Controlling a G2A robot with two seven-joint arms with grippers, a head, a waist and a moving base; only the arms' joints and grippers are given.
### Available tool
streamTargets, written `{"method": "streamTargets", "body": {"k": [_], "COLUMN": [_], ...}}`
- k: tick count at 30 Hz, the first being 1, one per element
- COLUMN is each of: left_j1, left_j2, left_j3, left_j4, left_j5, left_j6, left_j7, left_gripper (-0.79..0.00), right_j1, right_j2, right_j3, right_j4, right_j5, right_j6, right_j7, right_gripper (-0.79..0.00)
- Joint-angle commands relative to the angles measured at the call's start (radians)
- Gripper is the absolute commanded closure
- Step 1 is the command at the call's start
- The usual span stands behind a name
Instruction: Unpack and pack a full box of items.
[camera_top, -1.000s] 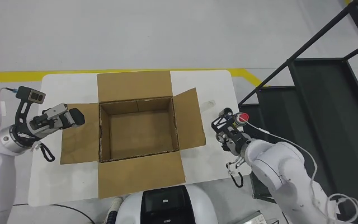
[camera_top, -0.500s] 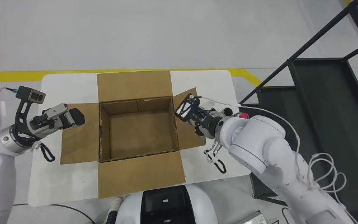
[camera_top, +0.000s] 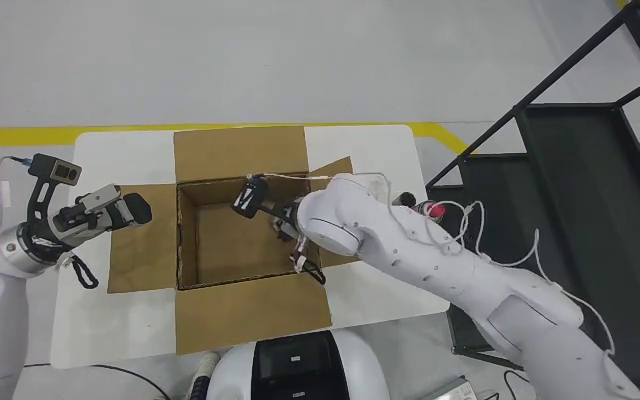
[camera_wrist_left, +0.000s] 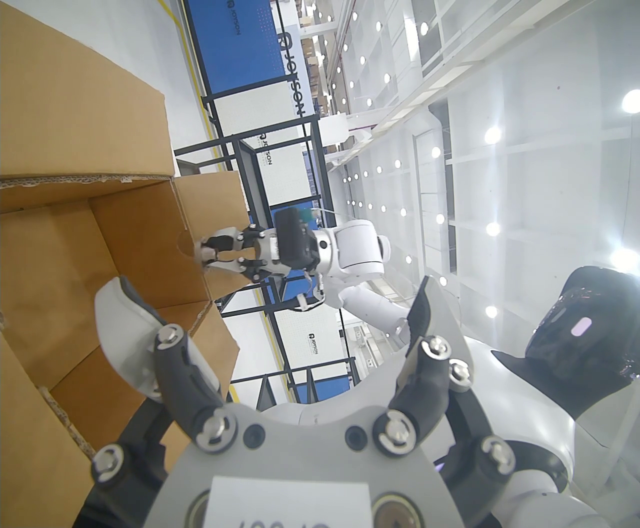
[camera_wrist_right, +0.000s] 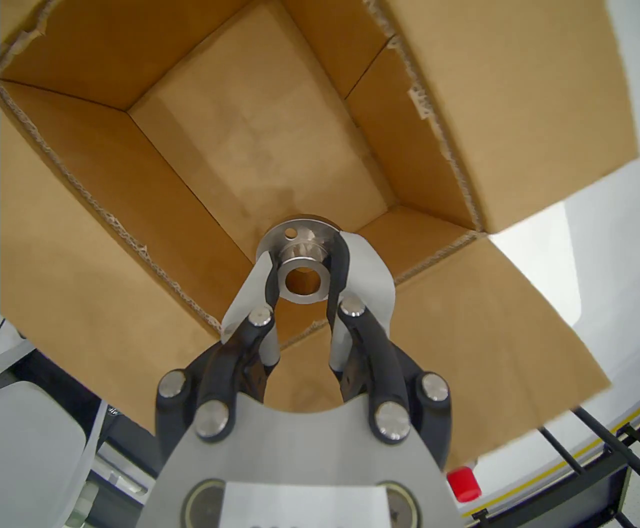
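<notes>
An open cardboard box (camera_top: 250, 250) stands in the middle of the white table (camera_top: 120, 150), all of its flaps folded out. Its floor (camera_wrist_right: 260, 135) is bare. My right gripper (camera_wrist_right: 302, 280) is shut on a small silver metal pulley (camera_wrist_right: 300, 262) with a round flange and a bore. It hangs over the right half of the box opening, and the right gripper (camera_top: 245, 203) sits near the right wall. My left gripper (camera_wrist_left: 275, 320) stands open and holds nothing. The left gripper (camera_top: 130, 208) is above the box's left flap; from there the right gripper (camera_wrist_left: 206, 252) is seen at the far side of the box (camera_wrist_left: 75, 250).
A red-capped bottle (camera_top: 433, 209) sits at the table's right edge, and the same red cap (camera_wrist_right: 462, 482) lies behind my right wrist. A black metal stair frame (camera_top: 560, 150) stands to the right of the table. A yellow floor line (camera_top: 100, 131) runs behind it.
My right arm has swung left from the table's right edge, across the right flap, to over the box opening. The left arm has not moved.
</notes>
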Motion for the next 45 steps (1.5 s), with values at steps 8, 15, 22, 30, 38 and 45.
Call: {"method": "streamTargets", "body": {"k": [8,15,22,30,38,45], "left_j1": [0.0,0.0,0.0,0.0,0.0,0.0], "left_j2": [0.0,0.0,0.0,0.0,0.0,0.0], "left_j3": [0.0,0.0,0.0,0.0,0.0,0.0], "left_j4": [0.0,0.0,0.0,0.0,0.0,0.0], "left_j5": [0.0,0.0,0.0,0.0,0.0,0.0], "left_j6": [0.0,0.0,0.0,0.0,0.0,0.0], "left_j7": [0.0,0.0,0.0,0.0,0.0,0.0], "left_gripper": [-0.785,-0.785,-0.785,-0.785,-0.785,-0.785], "right_j1": [0.023,0.031,0.033,0.036,0.041,0.021], "right_j2": [-0.078,-0.118,-0.152,-0.183,-0.205,-0.197], "right_j3": [-0.09,-0.106,-0.116,-0.117,-0.112,-0.086], "right_j4": [0.279,0.417,0.512,0.593,0.619,0.538], "right_j5": [0.044,0.075,0.094,0.107,0.101,0.057], "right_j6": [-0.007,-0.032,-0.057,-0.071,-0.072,-0.044], "right_j7": [-0.114,-0.16,-0.195,-0.203,-0.205,-0.18], "right_gripper": [0.0,0.0,0.0,0.0,-0.785,-0.785]}}
